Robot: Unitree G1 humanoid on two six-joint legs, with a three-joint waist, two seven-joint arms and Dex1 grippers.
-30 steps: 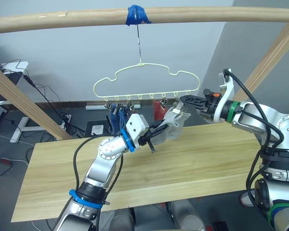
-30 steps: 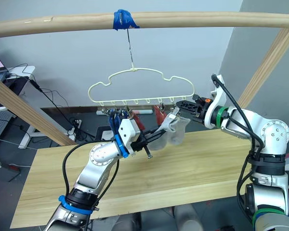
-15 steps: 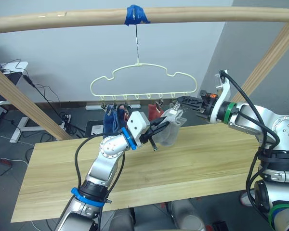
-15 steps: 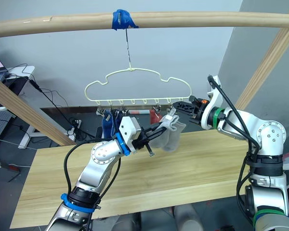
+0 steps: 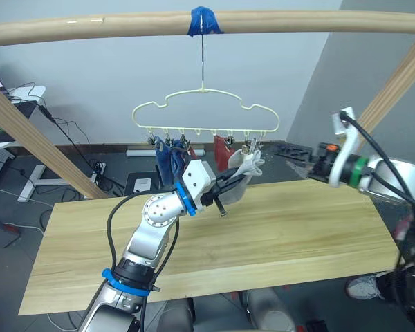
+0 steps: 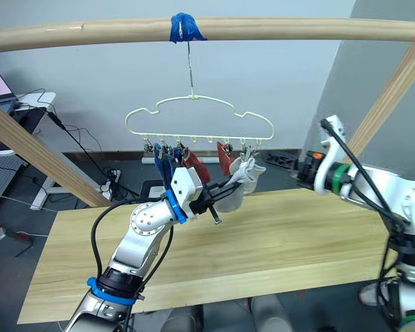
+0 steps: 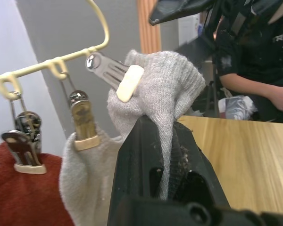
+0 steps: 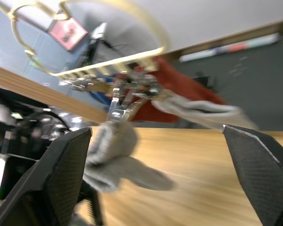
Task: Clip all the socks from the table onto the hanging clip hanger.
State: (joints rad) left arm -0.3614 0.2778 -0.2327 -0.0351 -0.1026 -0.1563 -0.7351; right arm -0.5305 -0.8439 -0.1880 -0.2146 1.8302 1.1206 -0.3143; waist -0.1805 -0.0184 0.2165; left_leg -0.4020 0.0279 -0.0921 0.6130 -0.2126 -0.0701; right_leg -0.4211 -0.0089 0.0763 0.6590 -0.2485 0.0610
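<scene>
Socks (image 5: 236, 166) on clip hanger (image 5: 205, 119) above table (image 5: 297, 228), behind its far edge

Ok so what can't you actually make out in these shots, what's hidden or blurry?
- Clips on the clip hanger: too small in the eye views to count which hold socks.
- Blue socks: bunched together, partly behind the left hand.
- Grey sock: lower part hidden by the left hand's fingers in the left wrist view.
- Right wrist view: motion blur smears the table.

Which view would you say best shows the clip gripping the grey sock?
The left wrist view: the clip bites the grey sock held by the left gripper. Both eye views show it small; the right wrist view blurs it.
</scene>
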